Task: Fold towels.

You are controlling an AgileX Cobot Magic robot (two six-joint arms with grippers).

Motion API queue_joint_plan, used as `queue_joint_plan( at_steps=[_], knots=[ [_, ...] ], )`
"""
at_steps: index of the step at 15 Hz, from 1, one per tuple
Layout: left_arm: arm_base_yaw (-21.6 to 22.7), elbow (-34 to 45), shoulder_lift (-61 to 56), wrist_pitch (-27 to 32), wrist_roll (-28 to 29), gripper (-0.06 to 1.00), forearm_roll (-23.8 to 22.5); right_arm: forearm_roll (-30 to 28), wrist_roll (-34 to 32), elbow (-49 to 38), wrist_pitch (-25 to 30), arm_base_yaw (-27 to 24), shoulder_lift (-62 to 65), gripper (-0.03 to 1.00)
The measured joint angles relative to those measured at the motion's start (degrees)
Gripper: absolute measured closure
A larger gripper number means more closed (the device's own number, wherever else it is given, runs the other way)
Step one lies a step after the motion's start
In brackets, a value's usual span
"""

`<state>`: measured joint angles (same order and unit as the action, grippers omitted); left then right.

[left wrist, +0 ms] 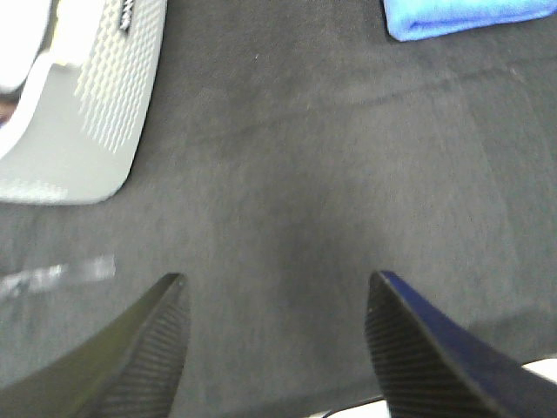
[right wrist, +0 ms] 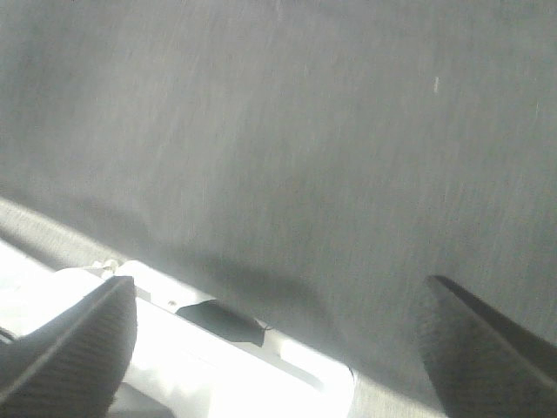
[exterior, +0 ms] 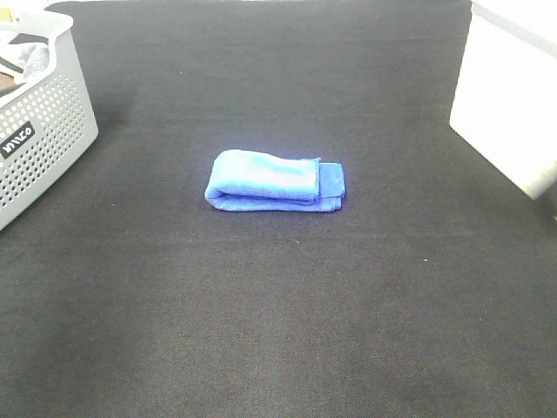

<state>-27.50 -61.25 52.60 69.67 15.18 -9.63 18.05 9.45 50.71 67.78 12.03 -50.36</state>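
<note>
The royal-blue towel (exterior: 274,181) lies folded into a small thick bundle in the middle of the black table (exterior: 278,331). A corner of it also shows in the left wrist view (left wrist: 461,17). Neither arm shows in the exterior high view. My left gripper (left wrist: 274,292) is open and empty above bare table, well away from the towel. My right gripper (right wrist: 278,292) is open and empty above the table's edge. The towel is not in the right wrist view.
A perforated grey basket (exterior: 39,131) holding cloths stands at the far left; it also shows in the left wrist view (left wrist: 87,113). A white box (exterior: 509,96) stands at the back right. A bright white frame (right wrist: 200,348) runs along the table's edge under the right gripper.
</note>
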Motion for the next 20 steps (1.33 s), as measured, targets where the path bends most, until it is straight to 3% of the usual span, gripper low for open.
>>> queue_joint_plan(
  at_steps=[5,7,13,15,20],
  knots=[
    [0.0,18.8,-26.3,0.2,-4.2,0.37,0.7,-3.3,0.0,-14.2,0.1,0.0,26.2,0.15],
    [0.0,25.6,-36.3,0.1,-8.7,0.37,3.6,-7.0,0.0,-17.9,0.1,0.0,35.8,0.15],
    [0.0,32.3,-42.7,-8.6,-22.4,0.37,14.2,-12.4,-5.0,-19.7,-2.8,0.0,42.1,0.15],
    [-0.1,32.6,-42.7,-9.1,-23.5,0.37,14.6,-12.8,-5.5,-21.6,-5.6,0.0,42.1,0.15],
    [-0.1,32.6,-42.7,-9.2,-25.3,0.37,14.9,-12.8,-5.6,-21.9,-6.2,0.0,42.1,0.15]
  ],
)
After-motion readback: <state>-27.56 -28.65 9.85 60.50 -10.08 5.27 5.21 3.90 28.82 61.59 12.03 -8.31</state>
